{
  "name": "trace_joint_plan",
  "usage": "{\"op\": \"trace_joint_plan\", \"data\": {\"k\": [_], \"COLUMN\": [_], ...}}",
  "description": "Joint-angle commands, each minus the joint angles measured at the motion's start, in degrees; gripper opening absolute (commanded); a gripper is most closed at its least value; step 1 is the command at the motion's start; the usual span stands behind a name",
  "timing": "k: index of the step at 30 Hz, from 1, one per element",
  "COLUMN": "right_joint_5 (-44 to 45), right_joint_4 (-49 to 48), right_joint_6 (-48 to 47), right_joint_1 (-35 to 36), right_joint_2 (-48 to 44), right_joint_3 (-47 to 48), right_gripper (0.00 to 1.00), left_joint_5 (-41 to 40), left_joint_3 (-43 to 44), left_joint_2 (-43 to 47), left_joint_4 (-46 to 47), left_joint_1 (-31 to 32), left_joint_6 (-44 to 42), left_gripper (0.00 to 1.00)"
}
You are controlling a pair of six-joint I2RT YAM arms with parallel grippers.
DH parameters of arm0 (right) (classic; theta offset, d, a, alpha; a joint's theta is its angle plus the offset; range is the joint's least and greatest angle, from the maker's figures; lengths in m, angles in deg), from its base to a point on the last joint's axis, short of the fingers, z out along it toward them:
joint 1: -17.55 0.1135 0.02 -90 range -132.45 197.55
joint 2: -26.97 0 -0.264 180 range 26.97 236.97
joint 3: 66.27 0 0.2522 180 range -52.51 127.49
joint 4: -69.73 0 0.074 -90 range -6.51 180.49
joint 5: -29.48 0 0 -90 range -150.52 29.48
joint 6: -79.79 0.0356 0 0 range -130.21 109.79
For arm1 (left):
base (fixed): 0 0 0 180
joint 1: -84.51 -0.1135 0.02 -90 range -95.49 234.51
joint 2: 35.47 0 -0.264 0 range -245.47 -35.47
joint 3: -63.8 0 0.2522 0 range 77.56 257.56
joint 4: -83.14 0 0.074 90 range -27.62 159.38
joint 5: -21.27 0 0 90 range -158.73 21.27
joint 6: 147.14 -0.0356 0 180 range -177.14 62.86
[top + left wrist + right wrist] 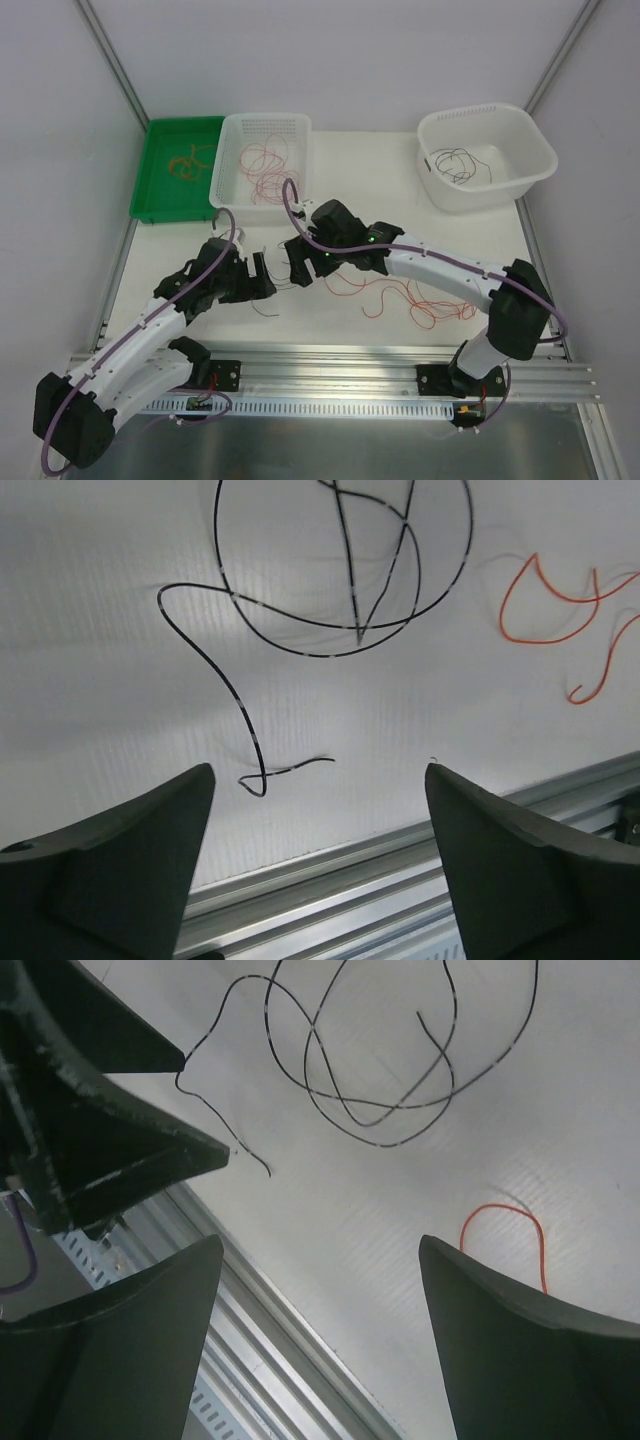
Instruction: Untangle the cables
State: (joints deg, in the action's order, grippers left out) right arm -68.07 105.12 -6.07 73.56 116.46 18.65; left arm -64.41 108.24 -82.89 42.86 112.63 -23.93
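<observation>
A thin black cable lies in loose overlapping loops on the white table, its free end curling just ahead of my left gripper. That gripper is open, with nothing between its fingers. My right gripper is open too and empty. It faces the same black cable, and a red cable arcs by its right finger. From above, the left gripper and right gripper hover close together mid-table. Loose red cables sprawl to their right.
A green tray at the back left holds orange-tan wires. Beside it a white slotted basket holds red wires. A white tub at the back right holds black wires. The aluminium rail runs along the near edge.
</observation>
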Motion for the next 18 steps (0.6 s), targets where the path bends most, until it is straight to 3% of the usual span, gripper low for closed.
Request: {"op": "trace_joint_plan", "data": {"k": [1, 4, 10, 15, 18], "right_joint_5": [-1.59, 0.60, 0.96, 4.47, 6.67], "right_joint_4": [-2.20, -2.38, -5.80, -6.69, -6.95], "right_joint_6": [-2.56, -0.81, 2.36, 2.19, 1.92], "right_joint_1": [0.24, 0.24, 0.77, 1.47, 1.73], "right_joint_2": [6.10, 11.12, 17.46, 22.73, 24.41], "right_joint_3": [4.60, 7.24, 9.17, 11.63, 12.60], "right_gripper": [0.84, 0.84, 0.84, 0.84, 0.82], "left_joint_5": [-1.41, -3.97, -13.78, -24.34, -26.47], "left_joint_3": [6.83, 11.32, 15.99, 15.03, 13.01], "left_joint_2": [2.68, 2.42, 3.38, 6.37, 8.04], "left_joint_4": [-1.07, -4.93, -10.65, -11.27, -10.39], "left_joint_1": [-0.43, -2.19, -8.34, -10.80, -10.98], "left_joint_6": [-2.44, -5.33, -13.86, -16.34, -15.20], "left_gripper": [0.92, 0.99, 0.99, 0.99, 0.99]}}
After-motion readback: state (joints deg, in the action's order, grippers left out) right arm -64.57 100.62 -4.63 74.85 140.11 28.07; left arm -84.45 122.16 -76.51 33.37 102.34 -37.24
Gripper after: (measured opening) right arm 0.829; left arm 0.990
